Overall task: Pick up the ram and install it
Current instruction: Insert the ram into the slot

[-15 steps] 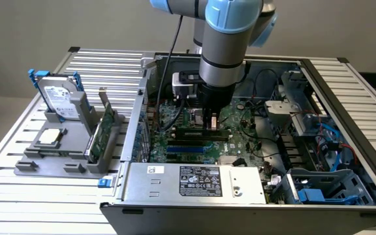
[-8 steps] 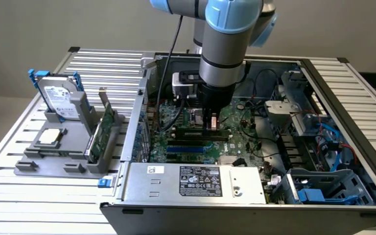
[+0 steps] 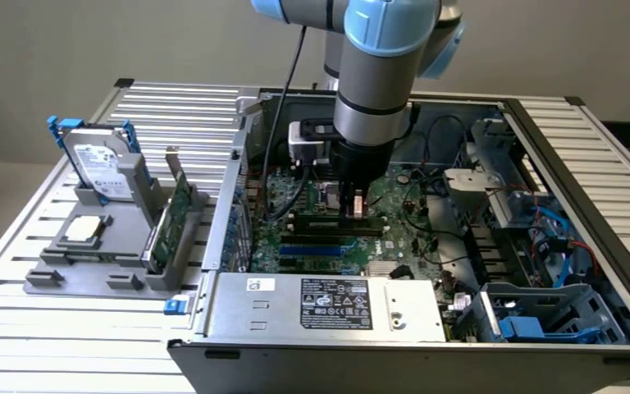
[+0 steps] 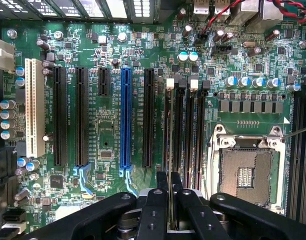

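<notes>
My gripper (image 4: pixel 169 189) is down inside the open computer case (image 3: pixel 577 164), just above the motherboard (image 4: pixel 108 200). Its two black fingers (image 4: pixel 162 182) are shut on the ram (image 4: pixel 169 135). The ram shows edge-on as a thin line running along the black memory slots (image 4: pixel 182 125), and it stands over the slot on their outer side, away from the CPU socket (image 4: pixel 245 175). I cannot tell whether its lower edge touches that slot. In the exterior view the gripper (image 3: pixel 353 209) hangs straight down from the arm over the middle of the board.
Long black expansion slots (image 4: pixel 80 115) and one blue slot (image 4: pixel 125 117) lie beside the memory slots. The power supply (image 3: pixel 326 304) fills the case's near side and drive cages (image 3: pixel 534 312) the exterior view's right. Outside, a grey fixture (image 3: pixel 107 271) holds a hard drive (image 3: pixel 102 168) and a green card (image 3: pixel 178 217).
</notes>
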Robot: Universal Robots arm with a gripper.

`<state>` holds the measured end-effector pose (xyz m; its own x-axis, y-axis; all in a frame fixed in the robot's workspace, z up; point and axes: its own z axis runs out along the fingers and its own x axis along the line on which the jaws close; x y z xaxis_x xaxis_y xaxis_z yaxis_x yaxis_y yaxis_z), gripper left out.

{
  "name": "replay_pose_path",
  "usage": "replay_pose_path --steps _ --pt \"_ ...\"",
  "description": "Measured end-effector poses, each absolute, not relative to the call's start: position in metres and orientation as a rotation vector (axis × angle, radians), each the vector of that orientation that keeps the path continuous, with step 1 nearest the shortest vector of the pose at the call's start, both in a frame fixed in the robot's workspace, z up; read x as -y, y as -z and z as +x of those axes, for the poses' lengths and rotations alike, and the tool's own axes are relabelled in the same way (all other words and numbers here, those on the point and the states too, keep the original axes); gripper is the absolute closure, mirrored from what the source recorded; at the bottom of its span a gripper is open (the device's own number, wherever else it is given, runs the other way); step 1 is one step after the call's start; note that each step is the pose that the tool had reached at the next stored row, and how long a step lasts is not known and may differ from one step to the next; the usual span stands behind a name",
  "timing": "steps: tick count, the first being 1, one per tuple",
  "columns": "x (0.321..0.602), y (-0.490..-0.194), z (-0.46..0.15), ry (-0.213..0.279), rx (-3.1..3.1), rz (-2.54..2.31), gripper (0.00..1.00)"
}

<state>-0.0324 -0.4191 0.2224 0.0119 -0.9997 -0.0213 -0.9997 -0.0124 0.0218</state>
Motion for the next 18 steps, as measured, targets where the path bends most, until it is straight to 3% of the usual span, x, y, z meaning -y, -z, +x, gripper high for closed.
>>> replay_pose_path --steps 18 --pt "0.4191 -0.2218 -0.0324 0.051 2.191 2.249 0.86"
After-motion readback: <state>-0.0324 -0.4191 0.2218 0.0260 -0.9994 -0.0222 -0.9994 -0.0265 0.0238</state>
